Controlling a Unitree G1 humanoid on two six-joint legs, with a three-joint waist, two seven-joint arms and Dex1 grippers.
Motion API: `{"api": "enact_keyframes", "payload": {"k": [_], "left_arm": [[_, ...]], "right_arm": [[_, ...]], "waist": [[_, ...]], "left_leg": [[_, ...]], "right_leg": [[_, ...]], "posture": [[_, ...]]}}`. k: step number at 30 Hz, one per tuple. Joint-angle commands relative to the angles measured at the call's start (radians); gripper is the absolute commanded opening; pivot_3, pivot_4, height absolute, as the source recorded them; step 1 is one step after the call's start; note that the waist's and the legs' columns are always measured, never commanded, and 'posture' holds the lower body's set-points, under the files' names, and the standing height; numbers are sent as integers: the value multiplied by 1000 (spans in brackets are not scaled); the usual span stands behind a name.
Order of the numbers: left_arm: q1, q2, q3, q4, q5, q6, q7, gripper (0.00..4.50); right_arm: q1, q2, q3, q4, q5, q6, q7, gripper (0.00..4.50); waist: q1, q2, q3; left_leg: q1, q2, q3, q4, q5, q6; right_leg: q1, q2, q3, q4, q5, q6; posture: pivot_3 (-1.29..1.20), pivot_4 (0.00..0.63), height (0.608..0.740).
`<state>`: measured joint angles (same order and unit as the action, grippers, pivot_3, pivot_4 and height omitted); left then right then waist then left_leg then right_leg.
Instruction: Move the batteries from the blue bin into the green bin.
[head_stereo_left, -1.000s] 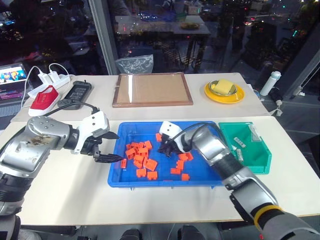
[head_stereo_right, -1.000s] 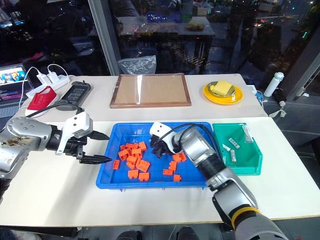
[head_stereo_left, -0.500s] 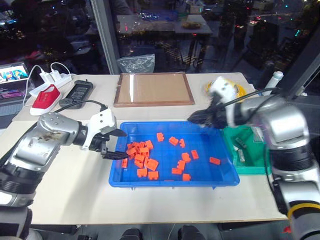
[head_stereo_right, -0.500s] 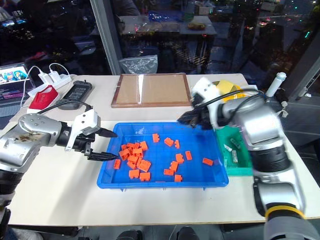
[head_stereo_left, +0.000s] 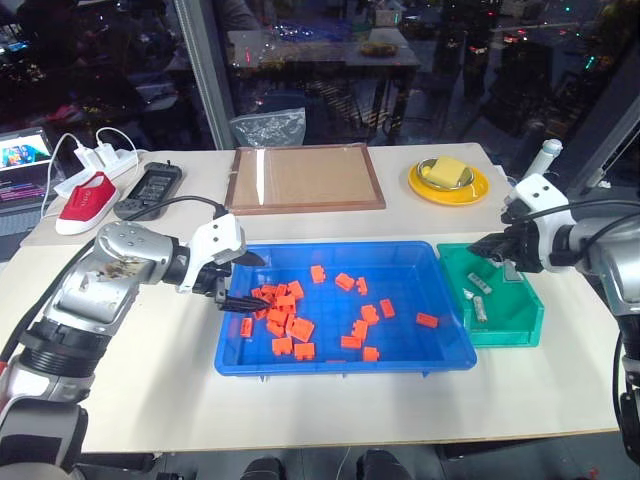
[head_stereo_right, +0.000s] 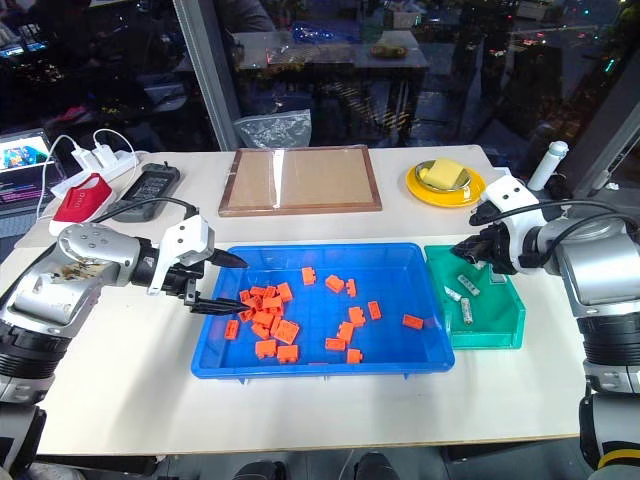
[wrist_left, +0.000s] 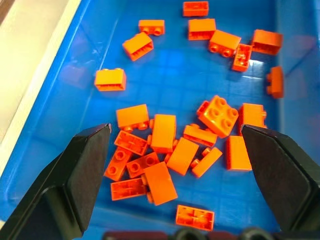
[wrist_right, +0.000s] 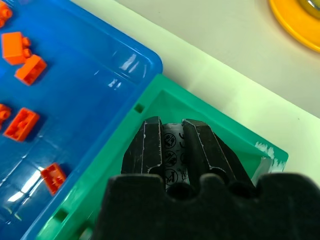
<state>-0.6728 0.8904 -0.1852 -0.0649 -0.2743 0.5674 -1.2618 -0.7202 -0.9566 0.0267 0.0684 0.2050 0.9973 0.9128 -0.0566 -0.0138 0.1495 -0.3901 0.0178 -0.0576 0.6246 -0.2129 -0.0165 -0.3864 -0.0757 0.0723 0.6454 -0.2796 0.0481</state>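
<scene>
Right claw (head_stereo_left: 487, 247) clamped on a battery (wrist_right: 172, 159) above the green bin (head_stereo_left: 525, 318), left claw (head_stereo_left: 243, 281) spread apart over orange blocks (head_stereo_left: 283, 306) in the blue bin (head_stereo_left: 330, 361)

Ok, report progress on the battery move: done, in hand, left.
Done: a few batteries lie in the green bin. In hand: the right gripper hovers over that bin, shut on what looks like another battery. Left: dropping it. I spot only orange blocks in the blue bin, where the left gripper hangs open, so this may be the last.
</scene>
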Motion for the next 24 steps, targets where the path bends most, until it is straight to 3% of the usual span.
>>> {"api": "enact_keyframes", "payload": {"k": [1,2,4,5,14,20,24], "left_arm": [[-20,-14,9,-11,14,-6,26,4500],[-19,-20,15,-12,13,-8,35,4500],[-20,-33,25,-12,13,-10,54,4500],[-25,-43,30,-12,8,0,65,4500],[-54,-73,47,6,0,-29,90,4500],[-75,-90,80,23,-27,-20,104,4500],[-54,-78,128,20,-45,-26,104,4500]], "right_arm": [[13,-30,-3,4,-20,-25,-13,272],[24,-39,3,1,-22,-25,-8,272],[39,-51,8,-8,-20,-26,2,1290],[46,-56,5,-17,-14,-26,7,1432],[9,-140,-55,-60,20,-28,27,4480],[-19,-187,-150,-140,122,-48,119,4480],[63,-170,-210,-241,191,-103,170,4480]], "waist": [[6,0,0],[9,0,0],[12,0,0],[13,0,0],[14,0,0],[12,0,0],[12,0,0]], "left_leg": [[0,0,0,0,0,0],[0,0,0,0,0,0],[0,0,0,0,0,0],[-1,0,0,0,0,0],[0,0,0,0,0,0],[0,0,0,0,0,0],[0,0,0,0,0,0]], "right_leg": [[0,0,0,0,0,0],[0,0,0,0,0,0],[0,-1,0,0,0,0],[0,-1,0,-1,0,0],[0,-1,0,-1,0,0],[0,-1,0,-1,0,0],[1,0,0,-1,0,0]], "posture": [[0,150,740],[0,150,740],[0,150,740],[0,150,740],[0,150,740],[0,150,740],[0,150,740]]}}
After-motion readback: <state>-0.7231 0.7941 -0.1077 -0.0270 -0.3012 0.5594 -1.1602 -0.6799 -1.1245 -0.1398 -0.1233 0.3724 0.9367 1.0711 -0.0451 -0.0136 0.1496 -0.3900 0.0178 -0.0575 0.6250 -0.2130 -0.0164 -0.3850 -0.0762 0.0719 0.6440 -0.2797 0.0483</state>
